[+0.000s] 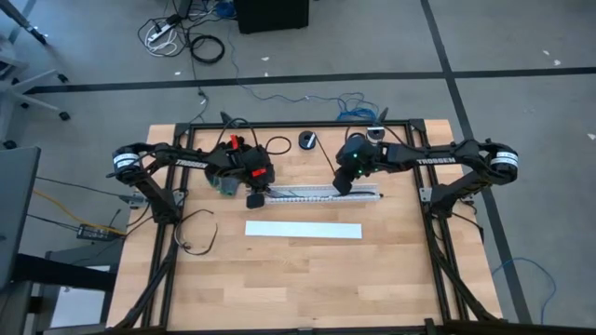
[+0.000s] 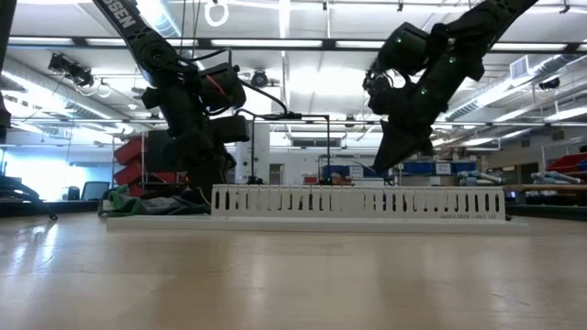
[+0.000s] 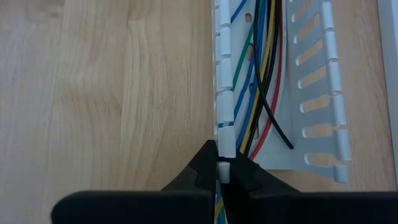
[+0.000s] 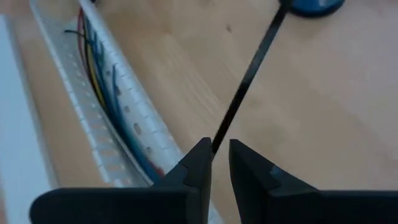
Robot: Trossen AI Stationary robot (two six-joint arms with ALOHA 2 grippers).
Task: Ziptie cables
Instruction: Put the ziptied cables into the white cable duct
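left gripper (image 3: 219,177) jaws pressed onto the white slotted duct (image 3: 273,93) wall, steadying it; cables (image 3: 264,68) lie inside. right gripper (image 4: 219,155) is part open around what looks like a black ziptie (image 4: 249,74) above the duct, ready for threading.

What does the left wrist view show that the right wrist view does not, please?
Only the left wrist view: the left gripper shut on the duct wall at its end, and a green wire.

Only the right wrist view: the right gripper part open around a black ziptie.

Both: the white slotted duct with coloured wires inside, on the wooden table.
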